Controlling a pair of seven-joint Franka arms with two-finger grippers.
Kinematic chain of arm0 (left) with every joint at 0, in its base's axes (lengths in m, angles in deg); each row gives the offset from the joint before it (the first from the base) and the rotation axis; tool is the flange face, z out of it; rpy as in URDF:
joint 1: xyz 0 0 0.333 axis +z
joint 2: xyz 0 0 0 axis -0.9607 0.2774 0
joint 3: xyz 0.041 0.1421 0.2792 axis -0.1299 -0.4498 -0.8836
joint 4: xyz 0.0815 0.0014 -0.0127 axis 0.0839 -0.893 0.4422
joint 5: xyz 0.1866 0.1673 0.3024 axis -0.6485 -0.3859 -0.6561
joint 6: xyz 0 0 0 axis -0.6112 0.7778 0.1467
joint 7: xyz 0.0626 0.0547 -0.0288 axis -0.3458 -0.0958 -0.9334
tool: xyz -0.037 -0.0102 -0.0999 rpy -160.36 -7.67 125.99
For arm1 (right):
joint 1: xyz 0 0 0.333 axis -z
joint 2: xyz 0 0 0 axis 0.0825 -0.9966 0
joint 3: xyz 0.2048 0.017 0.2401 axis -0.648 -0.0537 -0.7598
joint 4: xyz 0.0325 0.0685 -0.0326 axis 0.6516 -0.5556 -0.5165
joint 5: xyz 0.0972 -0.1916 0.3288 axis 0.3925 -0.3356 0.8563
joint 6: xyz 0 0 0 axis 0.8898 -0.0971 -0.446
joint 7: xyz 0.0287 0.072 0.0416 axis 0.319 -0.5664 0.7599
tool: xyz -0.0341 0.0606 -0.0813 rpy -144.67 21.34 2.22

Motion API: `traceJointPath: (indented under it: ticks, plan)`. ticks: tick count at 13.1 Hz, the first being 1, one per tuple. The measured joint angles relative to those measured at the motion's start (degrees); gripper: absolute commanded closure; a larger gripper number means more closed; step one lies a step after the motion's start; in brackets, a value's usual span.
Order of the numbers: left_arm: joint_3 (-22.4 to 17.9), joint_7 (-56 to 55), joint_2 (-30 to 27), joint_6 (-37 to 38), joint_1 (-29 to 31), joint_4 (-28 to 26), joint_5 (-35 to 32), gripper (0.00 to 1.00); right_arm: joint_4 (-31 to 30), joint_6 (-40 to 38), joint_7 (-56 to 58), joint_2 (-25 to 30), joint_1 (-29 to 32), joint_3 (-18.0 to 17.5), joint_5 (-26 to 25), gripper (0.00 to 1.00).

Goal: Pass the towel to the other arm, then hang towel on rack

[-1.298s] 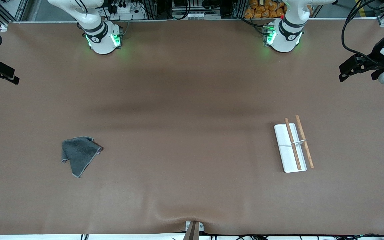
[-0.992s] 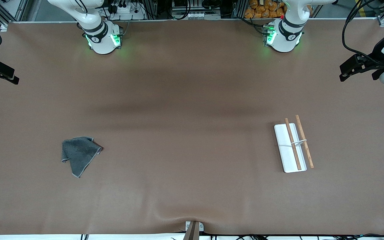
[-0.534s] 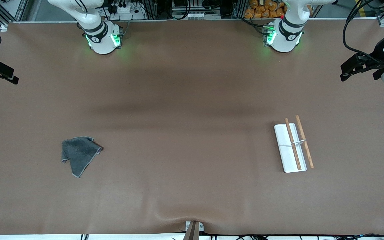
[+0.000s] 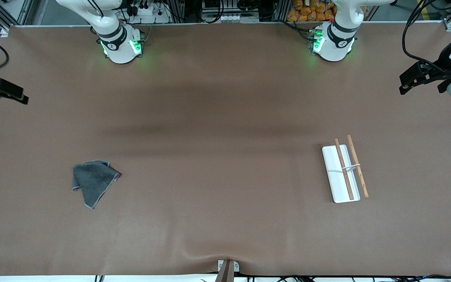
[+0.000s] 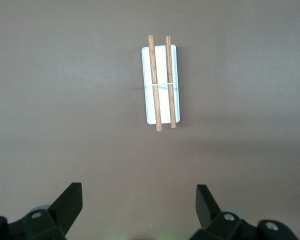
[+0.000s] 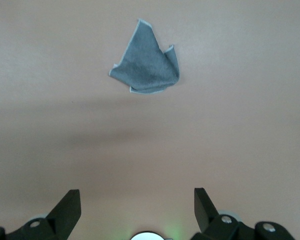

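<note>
The dark-grey towel (image 4: pixel 92 181) lies crumpled on the brown table toward the right arm's end; the right wrist view shows the towel (image 6: pixel 148 64) with its thin pale trim. The rack (image 4: pixel 345 171), a flat white base with two wooden rods, sits toward the left arm's end, and the rack (image 5: pixel 161 82) also appears in the left wrist view. My right gripper (image 4: pixel 12 94) hangs open and empty at the right arm's end of the table, well apart from the towel; its fingers (image 6: pixel 70 207) stand wide. My left gripper (image 4: pixel 411 80) is open and empty at the left arm's end, away from the rack.
The brown mat (image 4: pixel 225 137) covers the whole table. Both arm bases (image 4: pixel 121 45) (image 4: pixel 333 43) stand along its edge farthest from the camera. A small metal clamp (image 4: pixel 227 268) sits at the edge nearest the camera.
My right gripper has shifted slightly inward over the table's end. The left gripper has drifted a little. Towel and rack have not moved.
</note>
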Motion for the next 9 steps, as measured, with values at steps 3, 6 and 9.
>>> traceJointPath:
  ticks: [3,6,9]
  plan:
    - [-0.01,0.00,-0.04,-0.02,-0.10,-0.03,0.00,0.00,-0.38,3.17,-0.05,-5.31,0.30,0.08,-0.05,0.00]
    - [-0.06,0.00,0.07,-0.14,0.10,-0.11,0.00,0.00,-0.48,9.37,-0.08,-11.74,0.61,0.16,-0.06,0.00]
    - [-0.09,0.00,0.11,-0.18,0.18,-0.15,0.02,0.00,-0.53,16.23,-0.20,-17.54,1.41,0.25,-0.08,0.00]
